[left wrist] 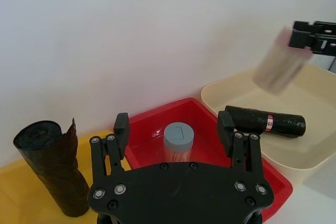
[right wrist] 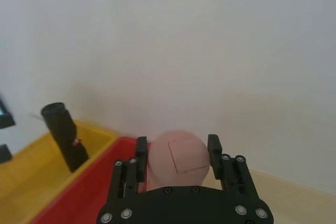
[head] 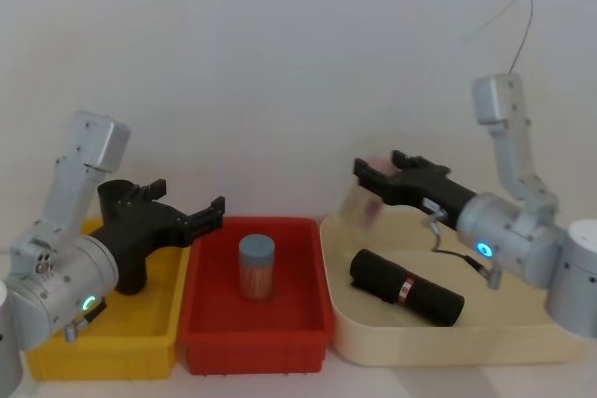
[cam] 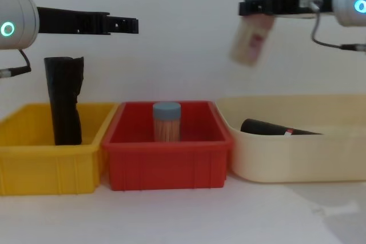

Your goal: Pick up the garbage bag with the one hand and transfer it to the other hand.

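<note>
garbage bag (head: 407, 289) lies below right pincer (head: 366, 174).

left arm: silver cylindrical wrist, green-teal ring light, long black two-finger gripper (head: 220, 210)
right arm: silver wrist, blue ring light, black gripper (head: 359, 172), grey cable

From the head we looked down on the three bins; from the chest we looked low across the tabletop (cam: 171, 215) at their sides. Each wrist camera looked forward along its own jaws, close behind them. All views shared the red bin (head: 308, 322) in the middle.
</note>
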